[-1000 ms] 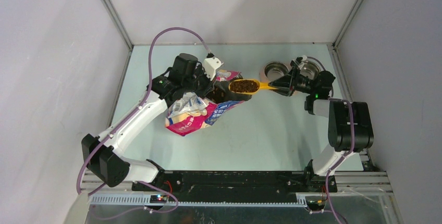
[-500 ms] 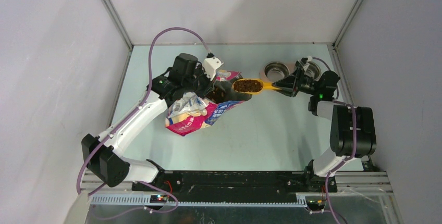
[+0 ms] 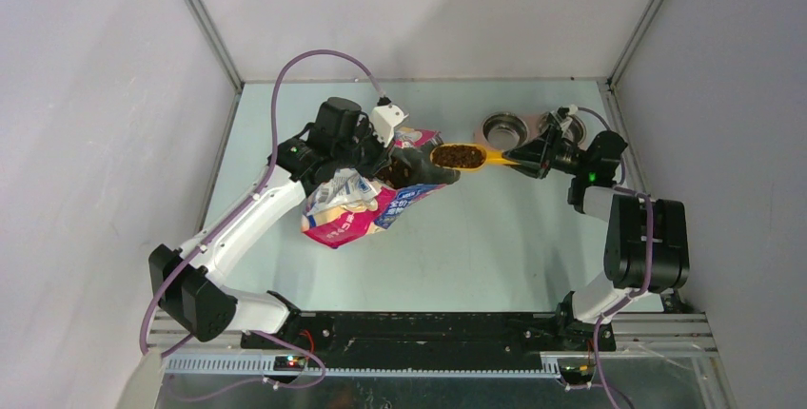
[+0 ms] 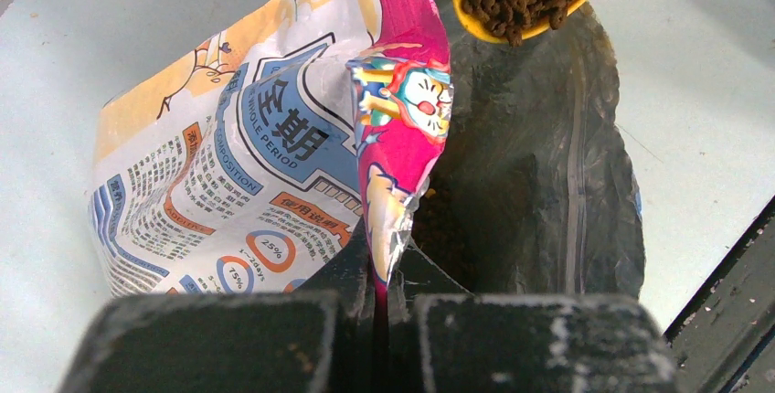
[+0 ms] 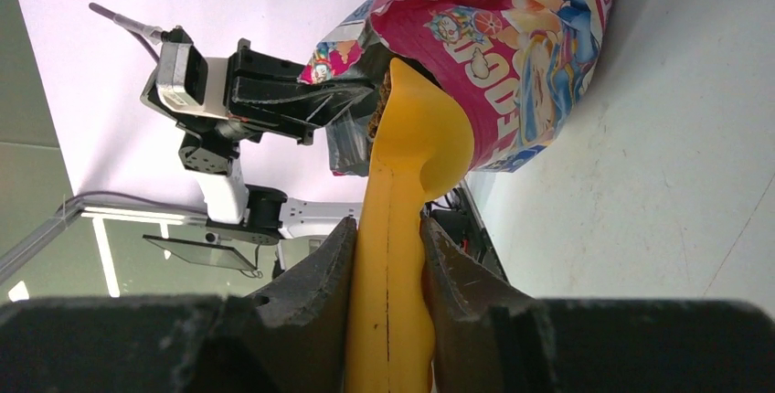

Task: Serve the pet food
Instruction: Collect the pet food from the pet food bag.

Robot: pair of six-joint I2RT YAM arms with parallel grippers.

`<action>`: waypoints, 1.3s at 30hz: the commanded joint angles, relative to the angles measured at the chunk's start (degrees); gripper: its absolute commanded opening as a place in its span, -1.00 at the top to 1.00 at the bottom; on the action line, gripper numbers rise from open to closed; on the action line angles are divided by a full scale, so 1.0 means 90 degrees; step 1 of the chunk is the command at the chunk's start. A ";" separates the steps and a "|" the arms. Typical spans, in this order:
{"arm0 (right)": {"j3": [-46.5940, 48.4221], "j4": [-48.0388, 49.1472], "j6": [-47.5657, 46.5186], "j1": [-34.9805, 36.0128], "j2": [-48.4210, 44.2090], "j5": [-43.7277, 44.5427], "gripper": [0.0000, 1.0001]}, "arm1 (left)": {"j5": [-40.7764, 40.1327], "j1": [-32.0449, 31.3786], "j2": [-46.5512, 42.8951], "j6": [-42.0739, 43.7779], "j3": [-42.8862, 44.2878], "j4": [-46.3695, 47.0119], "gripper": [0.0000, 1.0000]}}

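Pinching the scoop (image 3: 484, 156) in your right gripper (image 5: 388, 225), carry the pet food (image 3: 458, 154) level to the far-right bowl (image 3: 503, 129); left gripper (image 4: 382, 285) clamps the bag (image 4: 265, 137).

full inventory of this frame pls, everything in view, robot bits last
pet food bag: 1, pink and blue printed, left-centre of the table, mouth open
scoop: 1, yellow, held at the bag's mouth, handle toward the bowls
kibble: one scoopful, dark brown, in the scoop; more inside the bag's mouth
metal bowls: 2, silver, side by side at the far right of the table; the right one partly hidden by the arm
table: 1, pale green
cables: 2, purple, one along each arm
left pincer: 1, black, shut on the bag's edge
right pincer: 1, black, shut on the scoop handle
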 commanded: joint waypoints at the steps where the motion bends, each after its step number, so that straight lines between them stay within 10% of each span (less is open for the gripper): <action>1: 0.0041 -0.0518 -0.0578 0.0180 -0.0352 0.0071 1.00 | 0.0561 -0.0047 -0.0261 0.0029 -0.0032 -0.0058 1.00; 12: 0.1480 -0.5113 -0.3646 0.1238 -0.0657 0.1322 1.00 | 0.0556 -0.0074 -0.0231 0.0014 0.0032 -0.0095 1.00; 17: 0.1530 -0.5488 -0.3794 0.1060 -0.0683 0.1415 1.00 | 0.0546 -0.0073 -0.0291 0.0036 -0.0029 -0.0079 1.00; 25: 0.0746 -0.2354 -0.1397 0.0761 -0.0394 0.0466 1.00 | 0.0564 -0.0074 -0.0278 0.0037 -0.0004 -0.0103 1.00; 39: 0.0323 -0.0319 -0.0186 0.0448 -0.0184 0.0098 1.00 | 0.0575 -0.0074 -0.0235 0.0061 0.0006 -0.0121 1.00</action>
